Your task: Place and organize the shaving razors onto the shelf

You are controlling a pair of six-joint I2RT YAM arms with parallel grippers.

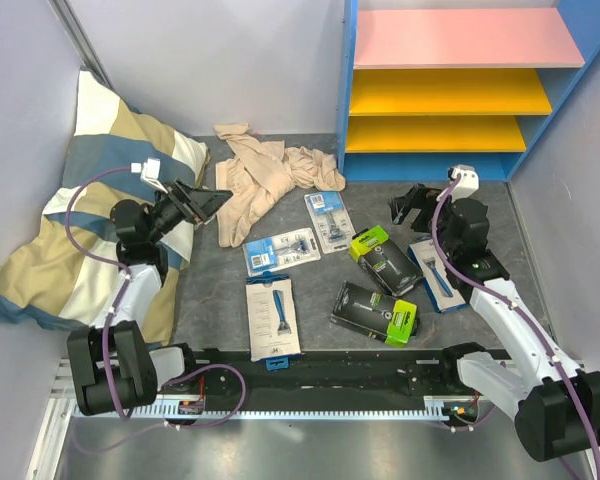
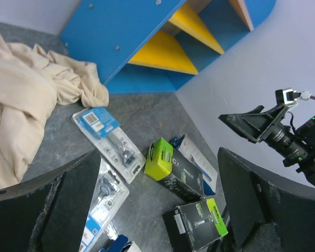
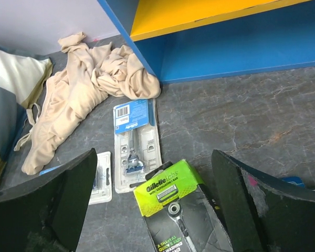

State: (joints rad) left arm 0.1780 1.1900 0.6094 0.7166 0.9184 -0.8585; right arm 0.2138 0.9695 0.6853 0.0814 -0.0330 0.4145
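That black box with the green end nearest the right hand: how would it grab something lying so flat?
Likely from straight above, across its narrow width near the middle. The black box lies flat on the table, so only its two long side edges give the open right hand opposing faces to pinch. A white-blue box sits close on one side, so the fit may be tight.

I count two clear razor blisters (image 1: 281, 250) (image 1: 329, 220), two white-blue razor boxes (image 1: 272, 318) (image 1: 437, 272), two black-and-lime razor boxes (image 1: 384, 258) (image 1: 375, 312), one shelf (image 1: 351, 90), one beige cloth (image 1: 265, 180), one striped pillow (image 1: 90, 200).
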